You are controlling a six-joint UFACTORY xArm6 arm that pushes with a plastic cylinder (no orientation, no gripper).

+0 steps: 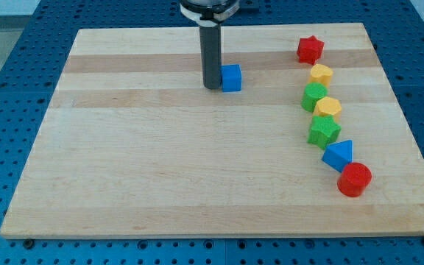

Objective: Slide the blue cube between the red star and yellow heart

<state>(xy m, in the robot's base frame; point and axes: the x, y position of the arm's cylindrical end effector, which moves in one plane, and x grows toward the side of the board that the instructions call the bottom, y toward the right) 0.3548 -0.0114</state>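
So my tip (212, 86) is sitting right up against the blue cube (231, 77), touching its side on the view's left, up near the top middle of the wooden bench (160, 162). No claw on this rig, just the dark rod, so nothing is being grasped.

The red star (310, 49) is well off toward the view's right, near the top edge. Below it runs a loose chain down the right side: a yellow heart (321, 73) just under the star, then a green block (313, 96), a yellow hexagon-ish block (327, 107), a green star (323, 132), a blue triangle (338, 155) and a red cylinder (354, 179). The star and heart are only narrowly apart.
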